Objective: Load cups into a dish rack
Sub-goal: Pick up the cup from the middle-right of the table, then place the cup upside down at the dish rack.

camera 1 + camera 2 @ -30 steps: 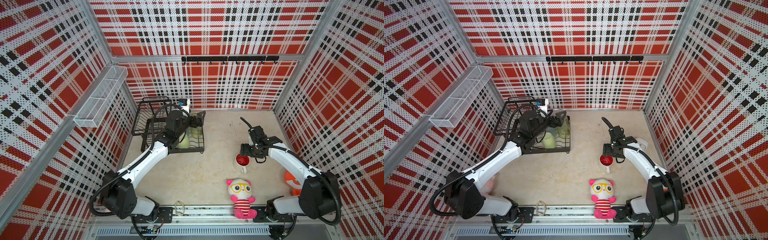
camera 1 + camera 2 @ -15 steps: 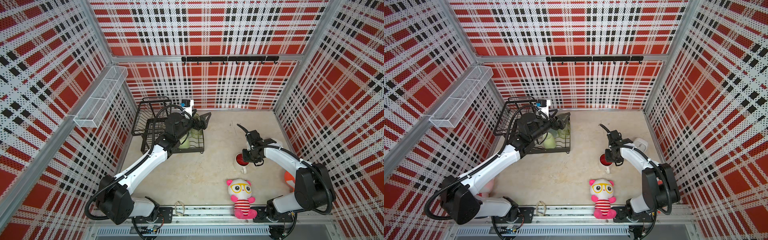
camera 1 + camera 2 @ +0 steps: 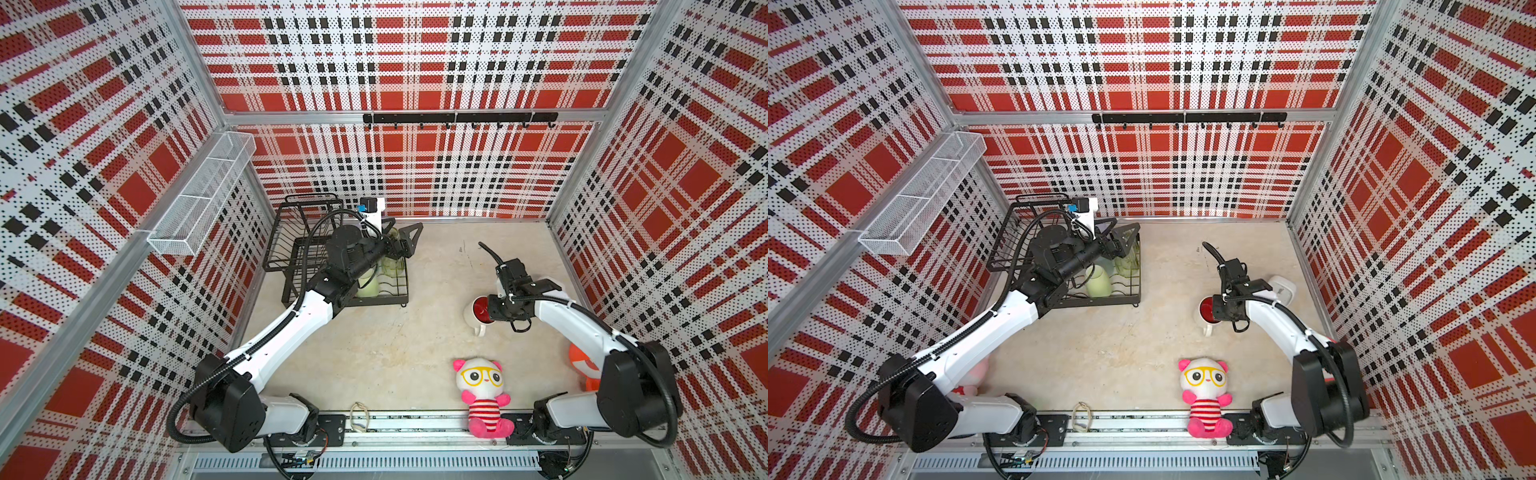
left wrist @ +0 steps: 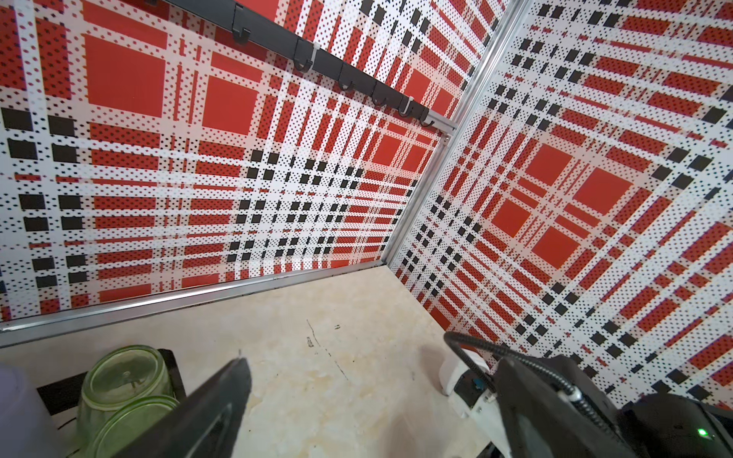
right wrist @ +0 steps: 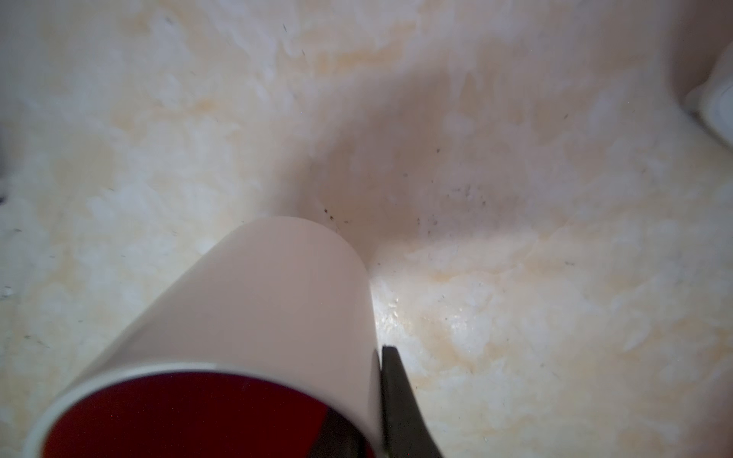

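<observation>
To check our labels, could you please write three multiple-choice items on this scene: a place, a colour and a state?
1. Where is the pale green mug? A on the dish rack; B by the plush toy; C in the wall basket.
2. The white mug's inside is: A blue; B red; C yellow.
3. The right gripper is: A wide open; B shut on the white mug; C unseen.
Key: 1 A, it sits on the rack's tray; 2 B, red shows inside the rim; 3 B, its fingers pinch the mug's wall.
</observation>
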